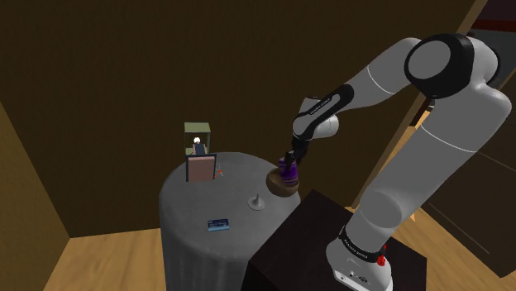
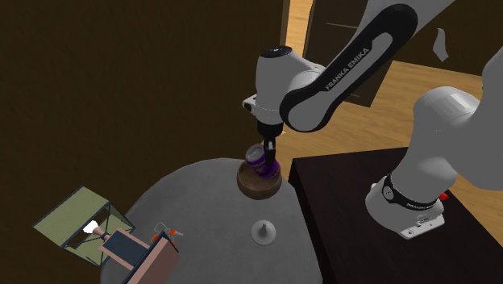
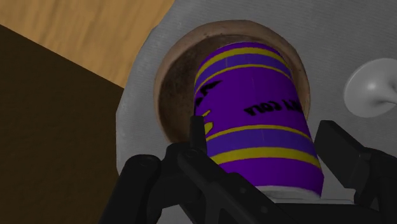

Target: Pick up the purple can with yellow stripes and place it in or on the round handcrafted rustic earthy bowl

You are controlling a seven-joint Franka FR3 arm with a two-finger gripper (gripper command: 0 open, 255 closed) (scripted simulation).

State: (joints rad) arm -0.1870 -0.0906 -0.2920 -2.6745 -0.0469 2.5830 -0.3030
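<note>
The purple can with yellow stripes [image 3: 254, 108] leans tilted inside the round brown bowl [image 3: 175, 83], its lower end down in the bowl. My gripper [image 3: 264, 133] clasps the can from both sides, one black finger on each flank. In the shoulder view the bowl [image 1: 277, 187] stands at the right edge of the round grey table [image 1: 198, 207], with the can [image 1: 287, 170] and gripper [image 1: 289, 160] above it. In the second exterior view the can [image 2: 258, 160] pokes out of the bowl [image 2: 258, 188] under the gripper [image 2: 268, 156].
A small grey cone-shaped piece [image 1: 257, 202] stands near the bowl. A blue card [image 1: 218, 224] lies by the table's front edge. A brown box [image 1: 201, 168] and a green open box [image 1: 198, 132] stand at the far side. The dark stand [image 1: 331, 227] adjoins the table.
</note>
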